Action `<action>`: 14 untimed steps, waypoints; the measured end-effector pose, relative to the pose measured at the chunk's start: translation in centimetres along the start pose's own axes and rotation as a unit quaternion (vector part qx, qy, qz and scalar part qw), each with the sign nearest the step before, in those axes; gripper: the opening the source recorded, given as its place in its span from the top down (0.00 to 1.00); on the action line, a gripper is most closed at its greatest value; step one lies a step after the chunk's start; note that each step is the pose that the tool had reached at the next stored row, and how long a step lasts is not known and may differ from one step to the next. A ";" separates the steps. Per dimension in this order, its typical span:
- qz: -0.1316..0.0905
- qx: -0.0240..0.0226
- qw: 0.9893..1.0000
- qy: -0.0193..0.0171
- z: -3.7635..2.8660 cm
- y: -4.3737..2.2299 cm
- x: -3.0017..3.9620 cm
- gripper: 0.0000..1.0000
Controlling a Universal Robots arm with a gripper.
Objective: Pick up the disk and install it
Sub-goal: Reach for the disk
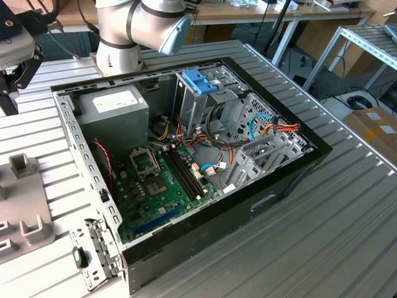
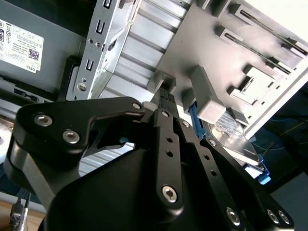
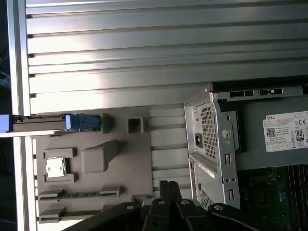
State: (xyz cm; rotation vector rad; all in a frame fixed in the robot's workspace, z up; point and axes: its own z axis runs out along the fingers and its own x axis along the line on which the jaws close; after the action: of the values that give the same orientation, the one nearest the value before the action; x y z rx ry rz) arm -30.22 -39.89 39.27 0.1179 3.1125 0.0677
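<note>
The disk [image 3: 38, 124] stands on edge in a slot at one end of the grey fixture plate [image 3: 125, 159], with its light blue frame [image 3: 84, 121] showing. In the second wrist view the disk [image 2: 236, 139] shows its silver face and blue edge just past the fingers. My gripper [image 3: 168, 185] hangs above the plate with its black fingers close together and nothing between them, some way short of the disk. In the exterior view the gripper [image 1: 8, 102] sits at the far left, above the fixture plate [image 1: 25, 211].
An open computer case [image 1: 298, 167] lies on the ribbed metal table [image 1: 322, 236], with a grey power-supply box [image 1: 115, 108], a motherboard [image 1: 161, 186] and a metal drive cage with a blue handle [image 1: 200, 81]. The fixture plate also holds a chip [image 3: 55, 168] and a memory stick [image 3: 77, 195].
</note>
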 end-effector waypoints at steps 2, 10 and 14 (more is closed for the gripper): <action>0.000 0.000 1.000 0.000 0.00 -0.01 0.17 0.90; 0.000 0.000 1.000 0.000 -0.01 -0.05 0.62 0.90; 0.000 0.000 1.000 0.000 -0.01 -0.06 0.83 0.90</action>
State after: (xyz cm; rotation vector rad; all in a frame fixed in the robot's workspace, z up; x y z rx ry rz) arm -31.05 -39.89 39.25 0.1181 3.1125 0.0676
